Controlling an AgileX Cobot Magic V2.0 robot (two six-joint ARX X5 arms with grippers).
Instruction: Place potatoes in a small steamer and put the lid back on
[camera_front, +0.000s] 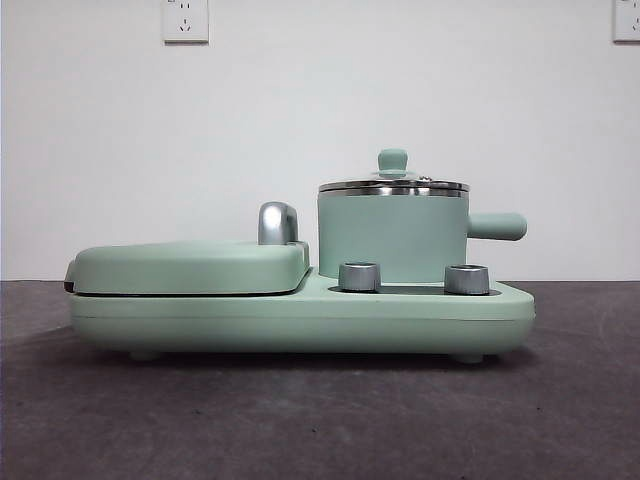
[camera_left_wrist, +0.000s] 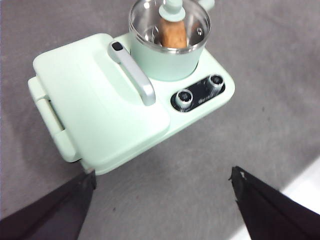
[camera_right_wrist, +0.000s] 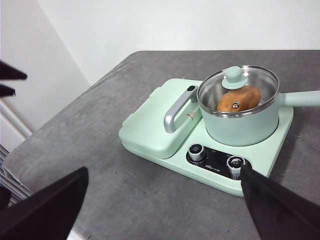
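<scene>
Mint-green cylindrical small steamer (camera_right_wrist: 240, 122) with steel rim seated at the rear of the mint-green appliance base (camera_front: 300, 318), above two metal control knobs (camera_right_wrist: 216, 157). Round glass lid (camera_right_wrist: 237, 90) with mint-green knob resting level on the rim, closed. Oblong orange-brown potato (camera_right_wrist: 239, 100) visible through the glass, lying inside the pot, long axis roughly horizontal and slightly tilted, dark-spotted end toward the knob side. Stubby side handle (camera_front: 497, 226) pointing away from the flat mint-green griddle cover (camera_front: 190, 266).

Step in hand, by judgement: both placements complete; task at its end. Next move: none beyond holding both arms clear.

Left gripper (camera_left_wrist: 162, 200): fingers spread wide, empty, high above the grey tabletop (camera_left_wrist: 260, 100). Right gripper (camera_right_wrist: 165, 205): fingers likewise wide apart, empty, well apart from the pot.
</scene>
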